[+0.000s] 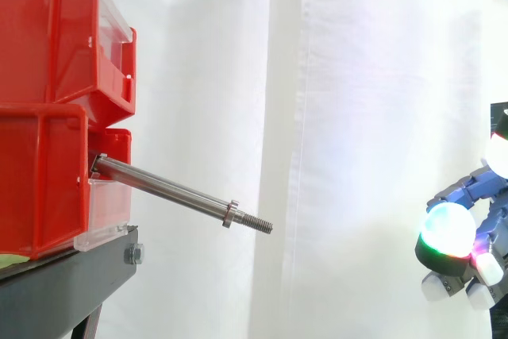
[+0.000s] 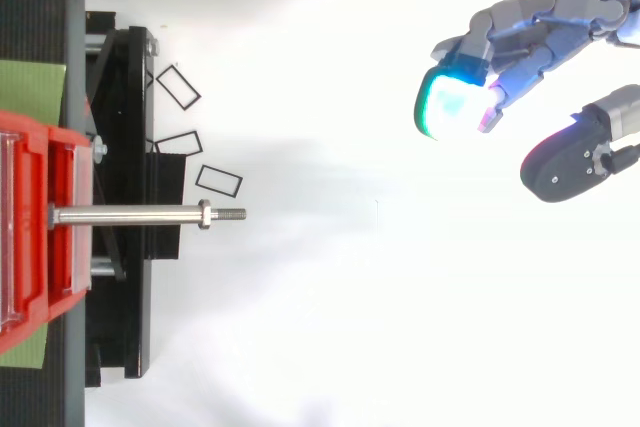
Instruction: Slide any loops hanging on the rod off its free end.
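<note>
Steel rod [image 1: 171, 190] from red bins [image 1: 44, 172] on black stand [image 1: 63, 283], white curtain [image 1: 357, 77], hand [image 2: 565, 19] well apart, fingers [image 2: 500, 25] relaxed.

Hand [image 2: 562, 23] at the right edge, fingers [image 2: 505, 35] loosely extended, thumb set apart, grasping nothing

The stretch between the rod's [image 2: 130, 215] free right end and the hand [image 2: 530, 37], well apart at the right with fingers relaxed, lies open. There is room above, below, nearer and farther than the rod. To the left, the red bins [image 1: 48, 45] and black stand [image 1: 63, 283] block the way. A nut [image 1: 230, 213] rings the rod near its tip.
</note>
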`<state>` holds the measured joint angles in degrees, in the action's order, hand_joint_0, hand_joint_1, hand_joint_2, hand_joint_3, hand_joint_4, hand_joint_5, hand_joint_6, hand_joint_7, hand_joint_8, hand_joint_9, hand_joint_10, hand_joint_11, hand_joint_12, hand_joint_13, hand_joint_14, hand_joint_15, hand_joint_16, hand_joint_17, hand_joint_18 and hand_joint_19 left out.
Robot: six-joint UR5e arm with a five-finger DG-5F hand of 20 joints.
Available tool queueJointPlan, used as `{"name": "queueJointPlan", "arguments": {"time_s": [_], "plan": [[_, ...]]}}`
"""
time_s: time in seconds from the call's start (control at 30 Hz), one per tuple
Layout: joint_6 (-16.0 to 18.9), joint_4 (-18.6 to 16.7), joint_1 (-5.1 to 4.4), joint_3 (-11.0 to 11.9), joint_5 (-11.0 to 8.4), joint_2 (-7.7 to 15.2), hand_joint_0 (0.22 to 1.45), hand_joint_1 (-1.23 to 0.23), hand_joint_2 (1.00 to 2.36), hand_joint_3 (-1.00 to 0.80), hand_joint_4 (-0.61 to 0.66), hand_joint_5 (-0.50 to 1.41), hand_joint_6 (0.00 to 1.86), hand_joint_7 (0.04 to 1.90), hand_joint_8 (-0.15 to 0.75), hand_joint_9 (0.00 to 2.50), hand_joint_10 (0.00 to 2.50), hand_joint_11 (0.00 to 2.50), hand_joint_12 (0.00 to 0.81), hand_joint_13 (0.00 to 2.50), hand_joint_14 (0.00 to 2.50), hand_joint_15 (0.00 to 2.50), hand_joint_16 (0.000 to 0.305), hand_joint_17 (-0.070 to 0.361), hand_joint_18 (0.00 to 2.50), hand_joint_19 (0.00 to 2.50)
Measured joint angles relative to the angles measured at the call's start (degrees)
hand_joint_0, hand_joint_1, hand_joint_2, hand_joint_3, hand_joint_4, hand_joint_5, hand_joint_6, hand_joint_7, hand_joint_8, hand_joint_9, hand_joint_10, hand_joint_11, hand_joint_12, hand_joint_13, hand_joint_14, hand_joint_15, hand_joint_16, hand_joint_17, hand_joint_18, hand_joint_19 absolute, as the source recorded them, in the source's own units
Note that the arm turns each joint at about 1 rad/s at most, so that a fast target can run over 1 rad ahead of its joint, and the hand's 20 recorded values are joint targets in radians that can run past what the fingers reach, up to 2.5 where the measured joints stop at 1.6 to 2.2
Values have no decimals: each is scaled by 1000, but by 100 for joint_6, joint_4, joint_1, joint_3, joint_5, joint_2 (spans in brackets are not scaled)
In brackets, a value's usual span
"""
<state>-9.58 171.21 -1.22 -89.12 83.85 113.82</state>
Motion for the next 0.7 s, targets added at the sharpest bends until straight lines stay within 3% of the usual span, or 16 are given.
{"name": "queueJointPlan", "arguments": {"time_s": [0.7], "plan": [[-1, 0, 0, -1, 0, 0, 568, -613, 1001, -482, 279, -169, 503, 949, 280, 720, 9, 245, 228, 224, 0, 0, 31, 71, 204, 250]]}}
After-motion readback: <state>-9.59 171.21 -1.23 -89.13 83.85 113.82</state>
